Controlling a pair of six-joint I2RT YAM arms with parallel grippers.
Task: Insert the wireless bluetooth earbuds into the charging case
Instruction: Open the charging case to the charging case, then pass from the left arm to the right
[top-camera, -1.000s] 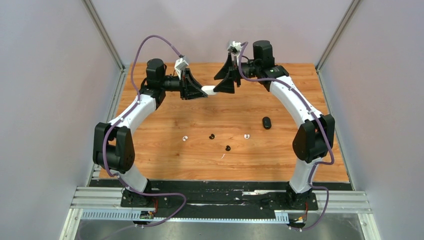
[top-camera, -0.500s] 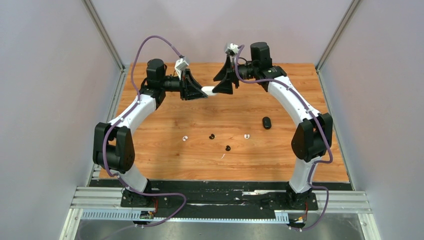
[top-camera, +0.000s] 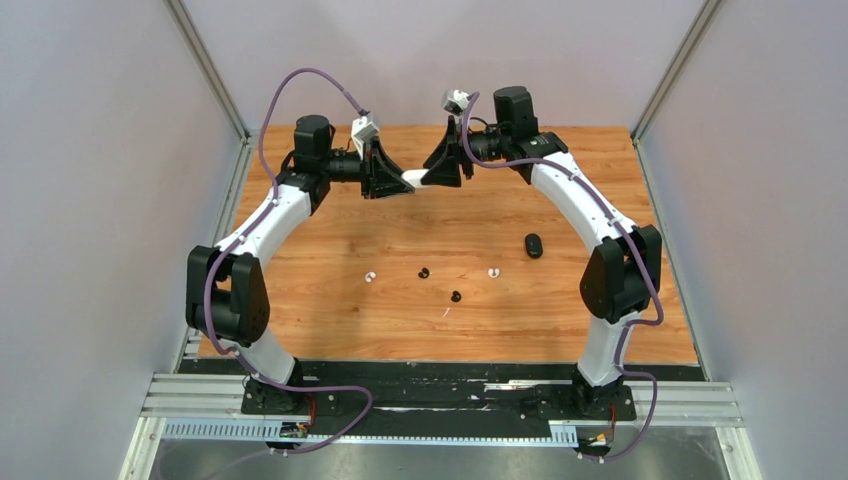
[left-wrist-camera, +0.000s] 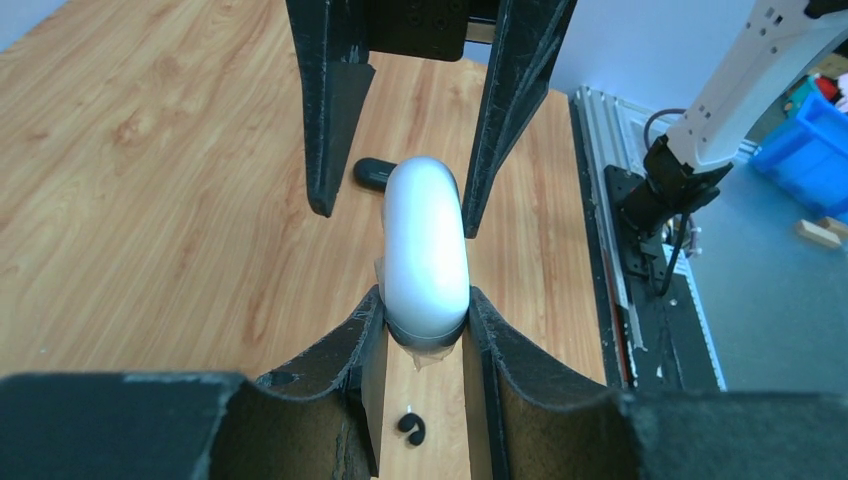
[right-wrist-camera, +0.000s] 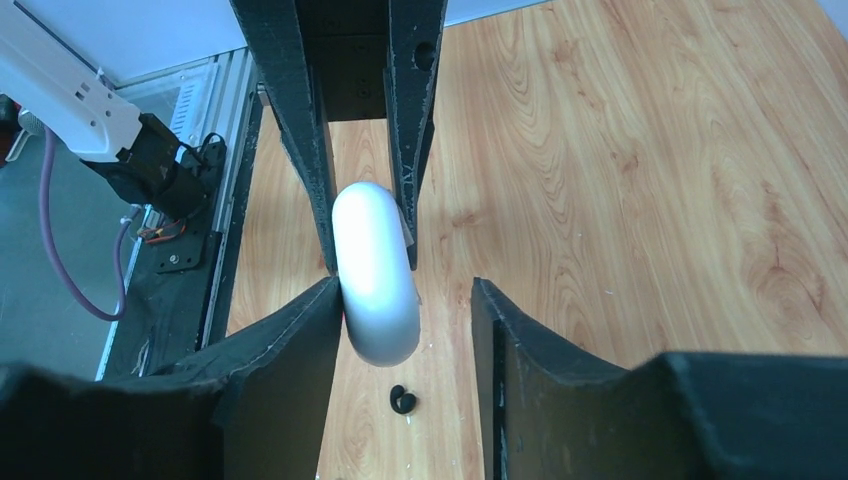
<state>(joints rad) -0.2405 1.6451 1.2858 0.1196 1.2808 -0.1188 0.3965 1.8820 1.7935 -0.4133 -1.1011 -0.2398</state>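
Leftward a little, the right wrist has swung since a second ago, but the white charging case (top-camera: 414, 178) has barely shifted; the left arm has hardly stirred. Nearest the bases, the near black earbud (top-camera: 456, 296) lies on the wooden table (top-camera: 330, 320). Just beyond it, in a loose row, sit the left white earbud (top-camera: 371, 276), the far black earbud (top-camera: 423, 272) and the right white earbud (top-camera: 493, 272). Farther back and to the right lies the black case (top-camera: 534, 245).

Both arms arch up and inward, their wrists facing each other over the far part of the table. The left gripper (top-camera: 396, 184) is clenched on one end of the white charging case, holding it in the air. The right gripper (right-wrist-camera: 405, 292) is spread around the opposite end: one finger touches the case, the other stands clear of it.
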